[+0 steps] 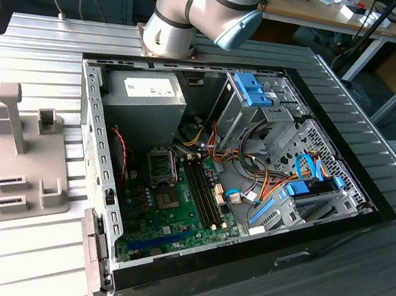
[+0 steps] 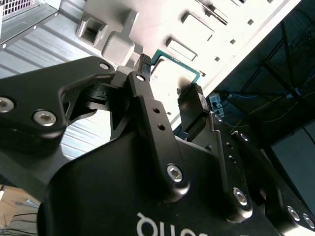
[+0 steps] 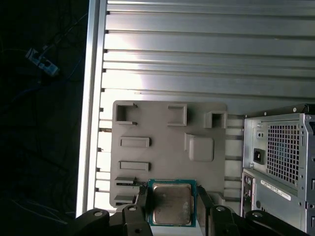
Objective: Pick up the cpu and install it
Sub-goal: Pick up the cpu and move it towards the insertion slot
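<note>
Hard light bleaches the ribbed metal table [image 3: 197, 49] to white glare in both wrist views and gleams off the cpu [image 3: 171, 204] lid, leaving the gripper [image 2: 170, 76] a black silhouette. In the exterior view, the computer case [image 1: 91, 121] sits in softer, even light, its interior shadowed.

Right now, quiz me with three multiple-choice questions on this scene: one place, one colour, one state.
1. Where is the cpu? A in the motherboard socket; B between the hand's fingers; C on the power supply.
2. Its rim colour? A red; B green; C yellow.
3. The computer case is? A open; B closed; C upside down.
Answers: B, both wrist views show fingers flanking it; B, green edging surrounds its metal lid; A, its insides are exposed in the exterior view.
</note>
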You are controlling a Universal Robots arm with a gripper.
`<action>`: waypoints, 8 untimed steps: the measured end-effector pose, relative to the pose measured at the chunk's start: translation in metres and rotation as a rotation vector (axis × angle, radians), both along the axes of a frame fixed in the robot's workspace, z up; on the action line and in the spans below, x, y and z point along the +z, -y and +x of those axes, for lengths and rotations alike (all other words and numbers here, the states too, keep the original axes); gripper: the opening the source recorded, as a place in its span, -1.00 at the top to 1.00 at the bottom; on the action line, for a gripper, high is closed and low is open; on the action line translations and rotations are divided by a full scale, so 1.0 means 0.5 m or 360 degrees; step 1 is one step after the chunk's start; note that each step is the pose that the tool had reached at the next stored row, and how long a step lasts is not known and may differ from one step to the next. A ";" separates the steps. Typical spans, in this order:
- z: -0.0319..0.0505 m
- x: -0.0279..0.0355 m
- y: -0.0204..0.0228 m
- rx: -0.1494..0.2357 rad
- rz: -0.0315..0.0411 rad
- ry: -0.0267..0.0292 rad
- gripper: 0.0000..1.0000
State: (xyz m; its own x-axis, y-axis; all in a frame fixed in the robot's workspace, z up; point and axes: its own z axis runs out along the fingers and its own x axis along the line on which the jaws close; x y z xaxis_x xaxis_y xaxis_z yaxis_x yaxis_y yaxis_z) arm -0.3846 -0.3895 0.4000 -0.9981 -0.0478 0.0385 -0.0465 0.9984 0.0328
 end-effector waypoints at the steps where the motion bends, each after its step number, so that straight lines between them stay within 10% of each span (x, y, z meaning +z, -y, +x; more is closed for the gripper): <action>1: 0.000 0.000 0.0000 0.0000 0.0000 0.00000 0.05; 8: 0.006 0.000 0.0000 0.0000 0.0000 -0.00001 0.05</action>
State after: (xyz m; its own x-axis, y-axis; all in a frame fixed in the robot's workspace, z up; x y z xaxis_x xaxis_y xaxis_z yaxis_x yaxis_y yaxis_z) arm -0.3815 -0.3895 0.3997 -0.9981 -0.0478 0.0386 -0.0465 0.9984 0.0328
